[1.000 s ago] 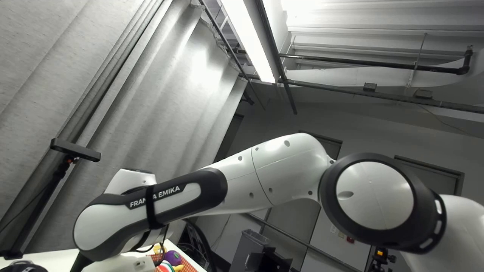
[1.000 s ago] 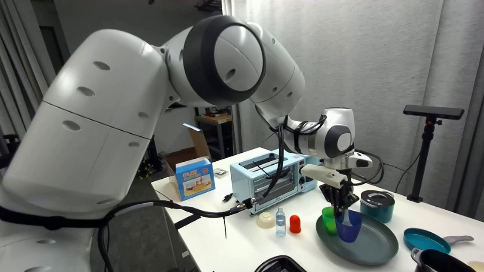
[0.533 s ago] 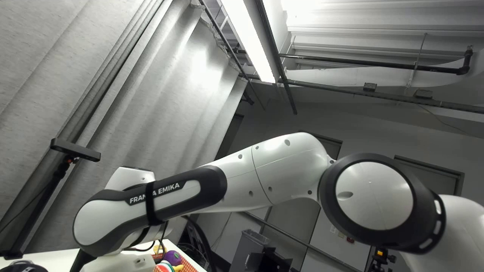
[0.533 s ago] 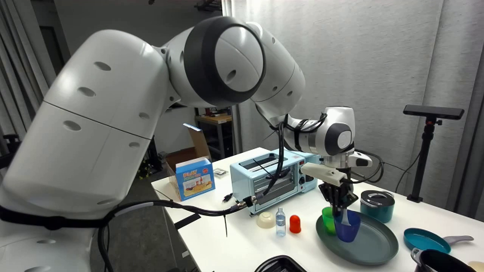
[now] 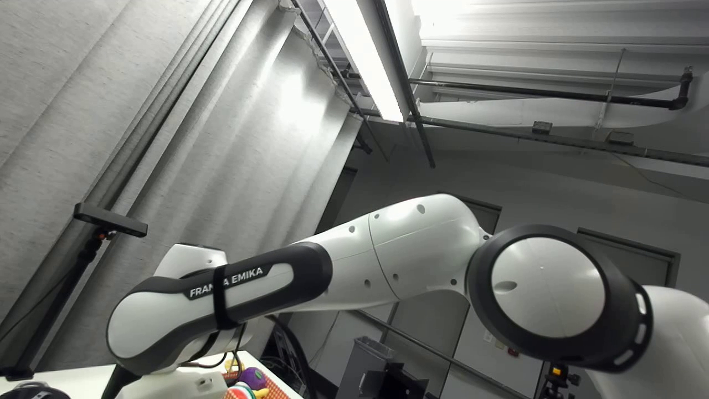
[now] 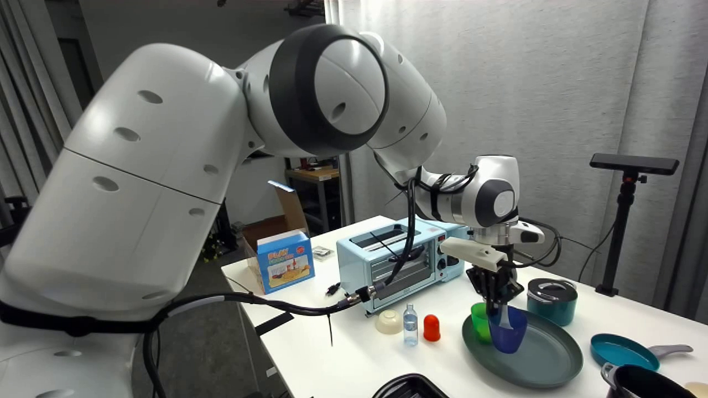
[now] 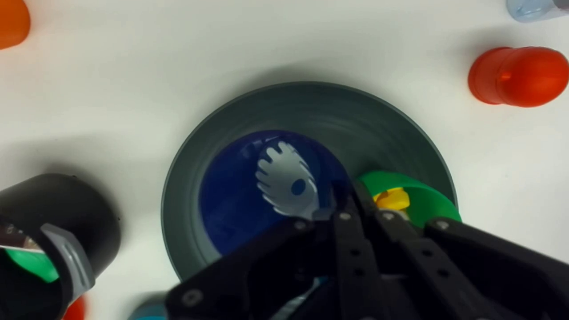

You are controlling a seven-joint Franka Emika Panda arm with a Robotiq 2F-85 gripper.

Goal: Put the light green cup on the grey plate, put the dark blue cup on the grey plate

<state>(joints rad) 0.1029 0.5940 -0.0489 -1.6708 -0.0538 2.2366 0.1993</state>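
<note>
In the second exterior view the arm [image 6: 409, 99] rises to a high elbow, then slopes down along the forearm to the wrist, where the gripper [image 7: 353, 195] points downward over the grey plate [image 7: 306, 102].

The dark blue cup [image 7: 235, 191] is right at the fingertips, mouth up, most of it lying to one side of the jaws. In it sits a pale toothed utensil [image 7: 282, 171], whose stem passes out of sight behind the fingers. Whether the base of this cup touches the plate below the jaws, I cannot tell.

Across the jaws from it, just beside the fingers, the green cup [image 7: 429, 202] stands on the plate with a yellow piece [image 7: 393, 198] inside; contact with a finger cannot be made out.

The jaws are drawn nearly together, pinching the dark blue cup by its rim on the side toward the green cup.
</note>
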